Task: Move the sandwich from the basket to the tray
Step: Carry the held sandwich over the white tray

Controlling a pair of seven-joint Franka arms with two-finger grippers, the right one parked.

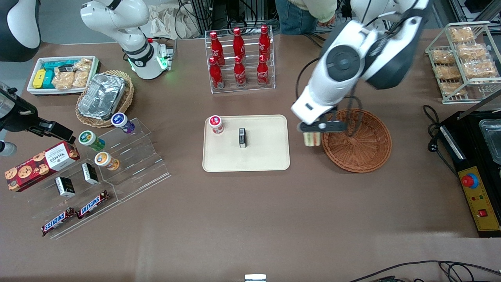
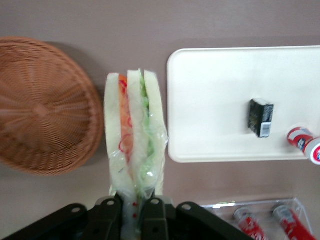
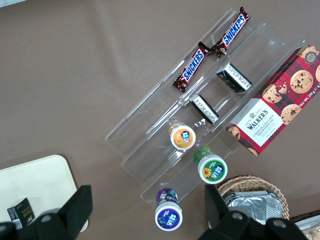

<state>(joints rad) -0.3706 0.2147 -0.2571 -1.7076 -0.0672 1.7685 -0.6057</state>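
1. Table [image 1: 250, 219] – brown top; carries everything you're working w/.
2. Tray [image 1: 270, 156] – cream rect., low rim, mid-table. Already holds two items; the part nearest the basket is bare, so you've got room to set down there w/o nudging anything.
3. Basket [image 1: 364, 152] – reddish-brown wicker, round, shallow, toward working arm's end, just beside the tray. Nothing in it now; the shallow wall likely explains why the lift-out needs little height.
4. Gripper [image 1: 313, 131] – left arm's, hanging over the strip of table between basket and tray. Fingers [image 2: 107, 215] clamped on the sandwich's narrow end, so the wedge hangs free below and you can see the filling edge-on.
5. Sandwich [image 2: 134, 135] – wrapped wedge, pale bread, orange, red, green layers. Held clear of the table, between basket rim and tray edge, over neither.
6. Red-lidded cup [image 1: 216, 124] – on tray, corner toward parked arm's end.
7. Small black box [image 1: 242, 138] – on tray, near centre. Judgement: keep your drop nearer the basket than this.
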